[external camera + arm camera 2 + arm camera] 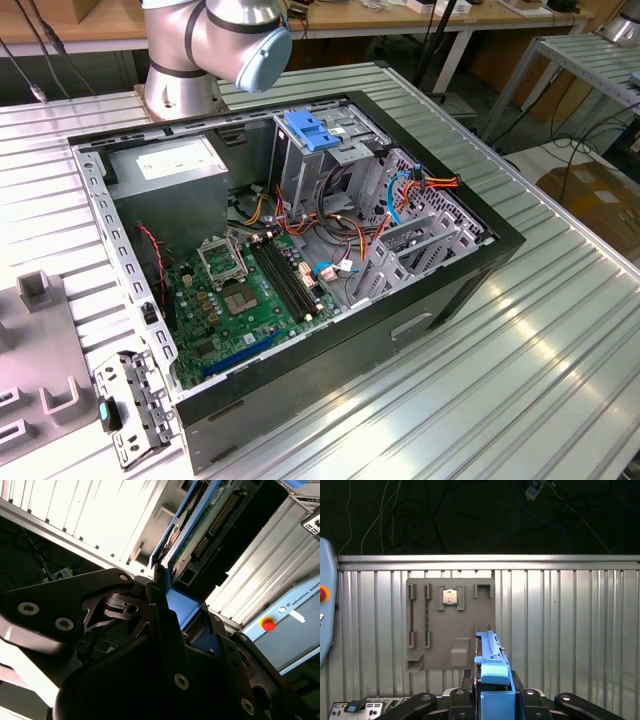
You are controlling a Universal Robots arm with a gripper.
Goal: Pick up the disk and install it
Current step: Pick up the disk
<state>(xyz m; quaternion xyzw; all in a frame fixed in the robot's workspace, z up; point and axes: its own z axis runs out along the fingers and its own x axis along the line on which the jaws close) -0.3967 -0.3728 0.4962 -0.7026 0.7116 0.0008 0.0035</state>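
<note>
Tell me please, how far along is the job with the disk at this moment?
Done: the pick-up looks finished; in the first wrist view the claw is shut on the disk, gripping it at its blue rail. In hand: the disk is held in the air above the ribbed table. Left: installing; the disk is not yet inside the open computer case.

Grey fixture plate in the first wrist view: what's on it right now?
A square chip sits in one holder, a thin dark strip in a slot. The disk held in the pincer hides one corner of the plate.
</note>
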